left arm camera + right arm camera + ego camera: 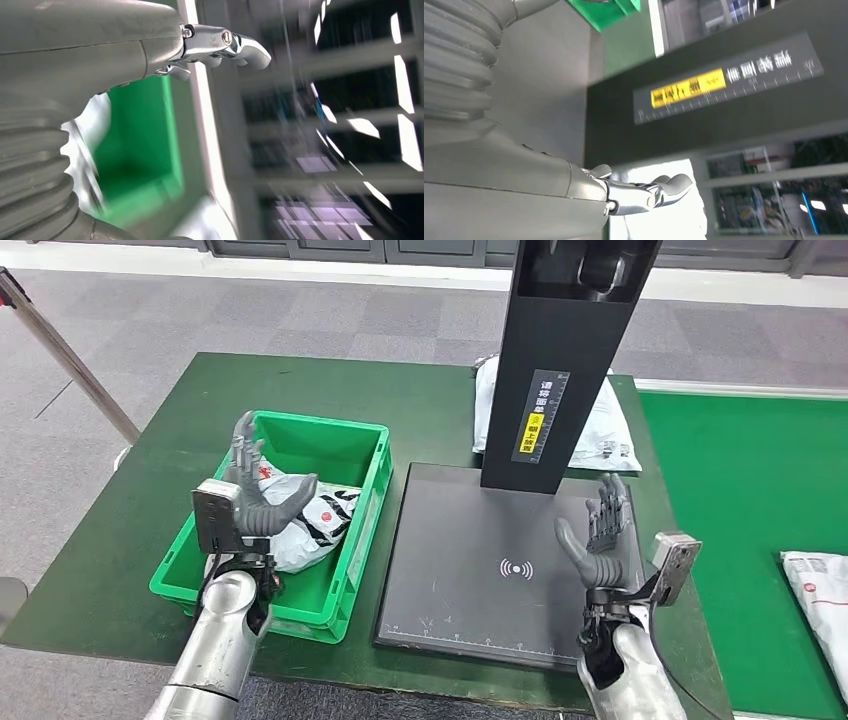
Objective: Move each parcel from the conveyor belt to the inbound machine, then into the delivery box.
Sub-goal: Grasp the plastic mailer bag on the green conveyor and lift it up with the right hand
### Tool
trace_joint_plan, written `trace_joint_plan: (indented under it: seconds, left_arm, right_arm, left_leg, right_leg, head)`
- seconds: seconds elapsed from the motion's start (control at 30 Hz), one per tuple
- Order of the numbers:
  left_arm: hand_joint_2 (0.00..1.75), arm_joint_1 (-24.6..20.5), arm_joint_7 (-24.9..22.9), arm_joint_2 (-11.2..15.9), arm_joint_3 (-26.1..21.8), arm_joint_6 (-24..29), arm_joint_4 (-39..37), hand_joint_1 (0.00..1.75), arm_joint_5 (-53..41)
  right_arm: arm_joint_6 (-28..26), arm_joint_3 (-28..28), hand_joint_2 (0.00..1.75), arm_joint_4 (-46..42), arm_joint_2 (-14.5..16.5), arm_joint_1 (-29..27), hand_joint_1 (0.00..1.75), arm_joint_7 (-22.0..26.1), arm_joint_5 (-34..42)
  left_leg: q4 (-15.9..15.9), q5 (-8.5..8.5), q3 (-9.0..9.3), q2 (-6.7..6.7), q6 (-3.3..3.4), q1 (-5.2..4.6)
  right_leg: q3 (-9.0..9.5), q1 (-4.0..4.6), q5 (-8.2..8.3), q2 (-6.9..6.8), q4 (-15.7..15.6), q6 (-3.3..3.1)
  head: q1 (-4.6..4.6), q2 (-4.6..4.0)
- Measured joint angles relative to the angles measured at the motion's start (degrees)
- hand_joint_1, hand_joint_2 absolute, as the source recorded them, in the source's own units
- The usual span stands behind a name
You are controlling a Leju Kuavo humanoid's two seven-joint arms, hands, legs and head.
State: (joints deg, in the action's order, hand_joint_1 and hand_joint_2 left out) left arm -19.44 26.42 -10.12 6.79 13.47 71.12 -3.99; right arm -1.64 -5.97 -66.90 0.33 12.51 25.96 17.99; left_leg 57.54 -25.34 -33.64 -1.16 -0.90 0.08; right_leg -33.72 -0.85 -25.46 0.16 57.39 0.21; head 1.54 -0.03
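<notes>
Left robot hand: the left robot hand [262, 502] is raised above the green box [364, 502], with fingers spread and nothing in them; it is released.
Right robot hand: the right robot hand [598, 536] stands over the right part of the black scanner plate [470, 570], also with fingers apart and holding nothing.
Parcel in box: one white parcel with black and red print [312, 522] lies inside the green box, just under and beside the left robot hand, not touching it as far as I can see. I think it lies there because this one is already delivered.
Parcel on belt: another white parcel [818, 605] lies on the green conveyor belt [745, 480], to the right of the right robot hand and well apart from it. In my judgement this is the next one to take.
Parcel behind post: a further white parcel [600, 430] lies on the desk [160, 490] behind the black post [562, 360] of the scanner; it is partly hidden by the post.
Scanner plate: it carries no parcel now, so it is ready for the next scan.
Why hands are so: both are free and lifted, which I read as a pause between two parcels.
Wrist views: these are blurred, so small details there I cannot tell.
</notes>
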Motion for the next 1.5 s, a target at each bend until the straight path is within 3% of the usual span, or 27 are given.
trace_joint_plan:
  seconds: [0.1,0.13,0.3,0.63,0.87,1.07,1.2,1.37,1.5]
  left_arm:
    - [1.75,-0.11,-0.16,-0.79,3.05,-3.96,1.56,0.0,5.93]
    - [1.75,-0.22,-0.34,-1.03,3.91,-4.74,1.66,0.0,7.12]
    - [1.75,-1.56,-2.28,-3.19,9.5,-5.04,-1.31,0.0,8.4]
    - [1.75,-2.6,-3.42,-5.07,16.31,-4.94,-7.91,0.0,8.87]
    - [1.75,-2.9,-4.11,-5.33,17.61,-5.28,-10.14,0.0,8.45]
    - [1.75,-3.74,-4.44,-7.05,21.55,-6.89,-17.1,0.0,6.19]
    - [1.75,-3.76,-3.61,-8.21,24.33,-5.67,-21.41,0.0,4.3]
    - [1.75,-3.74,-3.37,-8.6,26.11,-5.23,-23.9,0.0,3.69]
    - [1.75,-3.56,-3.32,-8.64,26.5,-5.21,-24.51,0.0,4.3]
  right_arm:
    - [-1.98,1.02,1.31,2.45,-1.15,2.1,0.0,0.5,-2.22]
    - [-3.43,1.46,1.75,3.15,-1.46,2.7,0.0,0.55,-3.69]
    - [-12.66,4.4,1.75,6.75,-3.12,5.73,0.0,-1.54,-14.94]
    - [-14.19,8.19,1.75,11.87,-4.97,7.83,0.0,-1.87,-19.92]
    - [-14.94,8.28,1.75,13.98,-5.74,8.28,0.0,-2.07,-20.85]
    - [-21.01,8.84,1.75,20.21,-6.68,11.65,0.0,-2.64,-26.85]
    - [-27.89,9.15,1.75,26.53,-8.54,14.03,0.0,-5.9,-31.96]
    - [-30.84,9.18,1.75,31.49,-10.33,14.82,0.0,-7.72,-34.64]
    - [-36.03,9.18,1.75,35.08,-11.96,15.19,0.0,-14.89,-40.84]
  left_leg:
    - [0.03,-0.03,-0.05,0.06,0.03,0.0]
    - [0.03,-0.03,-0.08,0.06,0.04,-0.01]
    - [0.05,-0.07,-0.19,0.04,0.08,-0.03]
    - [0.04,-0.12,-0.28,0.18,0.12,-0.02]
    - [0.04,-0.12,-0.33,0.2,0.12,-0.03]
    - [0.06,-0.13,-0.36,0.19,0.15,-0.09]
    - [0.08,-0.17,-0.39,0.18,0.22,-0.13]
    - [0.09,-0.22,-0.4,0.19,0.29,-0.13]
    - [0.08,-0.23,-0.44,0.15,0.3,-0.13]
  right_leg:
    - [-0.06,0.0,0.0,0.08,-0.02,0.0]
    - [-0.1,0.0,0.0,0.08,-0.02,0.0]
    - [-0.18,-0.02,-0.01,0.06,-0.05,0.02]
    - [-0.32,0.0,-0.01,0.17,-0.04,0.02]
    - [-0.38,-0.01,-0.01,0.17,-0.04,0.03]
    - [-0.38,-0.08,0.0,0.17,-0.06,0.05]
    - [-0.38,-0.12,0.0,0.15,-0.06,0.1]
    - [-0.41,-0.11,0.0,0.16,-0.06,0.12]
    - [-0.42,-0.11,-0.04,0.11,-0.05,0.17]
  head:
    - [0.0,0.01]
    - [0.01,0.01]
    - [0.0,0.01]
    - [0.0,0.01]
    - [0.01,0.01]
    - [-0.01,0.01]
    - [-0.01,0.01]
    - [0.01,0.01]
    - [-0.01,0.01]
